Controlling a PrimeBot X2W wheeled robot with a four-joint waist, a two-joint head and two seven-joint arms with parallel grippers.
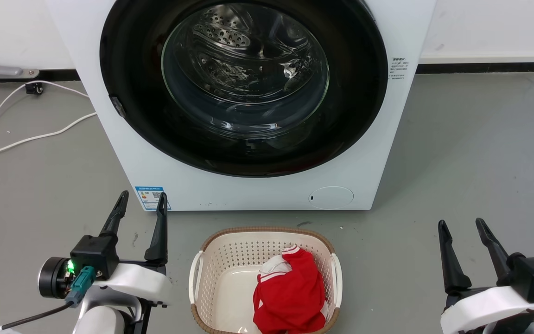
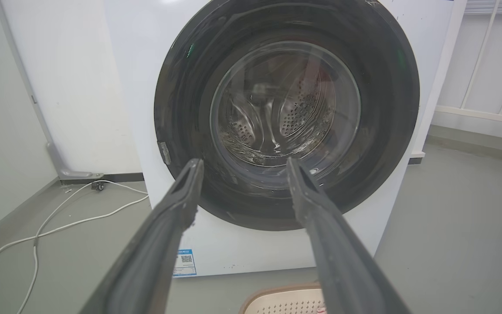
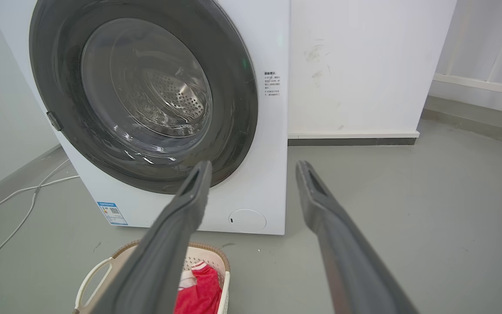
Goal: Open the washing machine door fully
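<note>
Washing machine door (image 1: pixel 244 83) stood shut, looked stiff, heavy, slick; likeliest hold was grey tab (image 1: pixel 117 105) on its rim, well ahead of left gripper (image 1: pixel 142 195), whose jaws, like those of right gripper (image 1: pixel 460 222), gaped empty.

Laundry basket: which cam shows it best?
Head view: almost the whole laundry basket is seen from above, unobstructed, red garment inside. Right wrist view shows part of it, split by a finger of the right hand. Left wrist view shows a strip of its rim at the bottom edge.
</note>
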